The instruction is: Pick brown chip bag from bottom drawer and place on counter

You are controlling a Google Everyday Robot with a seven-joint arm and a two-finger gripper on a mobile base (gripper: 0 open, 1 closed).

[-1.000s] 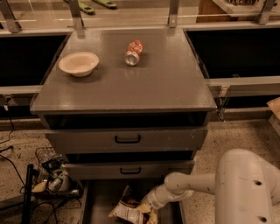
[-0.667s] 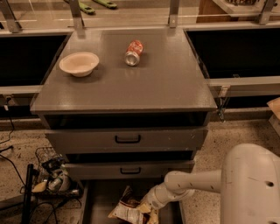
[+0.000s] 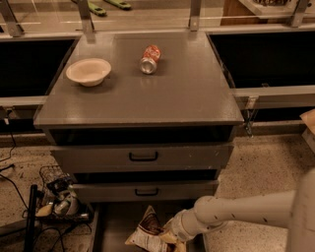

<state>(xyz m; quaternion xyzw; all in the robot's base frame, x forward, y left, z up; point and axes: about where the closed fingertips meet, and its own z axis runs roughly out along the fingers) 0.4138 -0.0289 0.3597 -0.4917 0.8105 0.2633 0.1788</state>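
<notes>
A white robot arm (image 3: 241,211) reaches in from the lower right of the frame, its gripper (image 3: 172,235) at the brown chip bag (image 3: 145,235) over the open bottom drawer (image 3: 114,227) at the bottom centre. The gripper has closed on the bag. The bag hangs crumpled from the gripper above the drawer's flat grey floor, one corner pointing up, its white panel facing the bottom edge.

Above it, two shallower drawers (image 3: 142,157) with black handles stand slightly pulled out, stepped one over the other. The counter (image 3: 187,98), a dark grey square top, fills the middle of the frame. On it, a pale bowl (image 3: 88,72) sits upright near the left edge, and a red soda can (image 3: 150,59) lies on its side near the far centre, well apart from the bowl.

Dark recesses flank the cabinet on both sides, with metal rails (image 3: 195,12) crossing the top of the frame. Speckled beige floor (image 3: 268,162) shows at the right. At the lower left, a wire basket (image 3: 59,197) of clutter and black cables rest on the floor beside the cabinet.
</notes>
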